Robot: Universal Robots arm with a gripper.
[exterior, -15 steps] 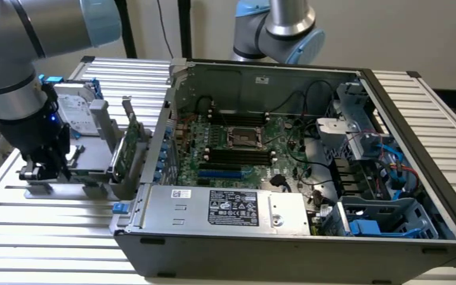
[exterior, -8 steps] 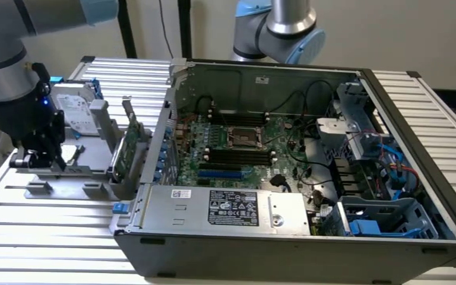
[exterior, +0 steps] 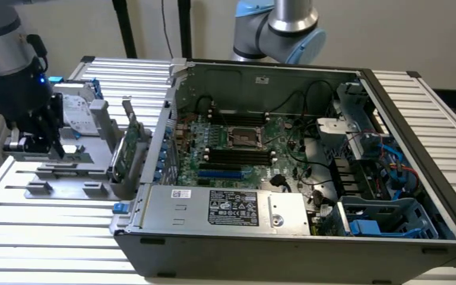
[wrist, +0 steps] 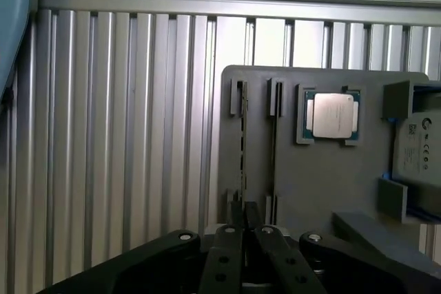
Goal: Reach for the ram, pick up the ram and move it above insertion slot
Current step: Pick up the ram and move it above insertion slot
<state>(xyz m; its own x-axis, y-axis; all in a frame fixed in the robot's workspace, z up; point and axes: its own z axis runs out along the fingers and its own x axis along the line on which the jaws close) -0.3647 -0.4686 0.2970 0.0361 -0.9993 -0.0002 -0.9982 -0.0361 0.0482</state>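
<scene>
While the claw holds its target, the ribbed aluminium table point(exterior: 46, 219) carries an open steel computer case point(exterior: 291, 255). A matte grey slotted rack point(exterior: 69, 178) sits at the case's nine o'clock. The black claw point(exterior: 36, 148) hangs low over that rack; it is clenched. The ram point(wrist: 242, 135), a thin stick seen edge-on, is held above its narrow rack slot at the claw's tip. A clean pick probably demanded square alignment on that slim edge.

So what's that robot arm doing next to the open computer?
The arm's gripper is above the grey holder beside the open computer case. It is holding the ram, a thin stick lifted out of the holder's slot. The ram has not been brought to the motherboard yet.
</scene>
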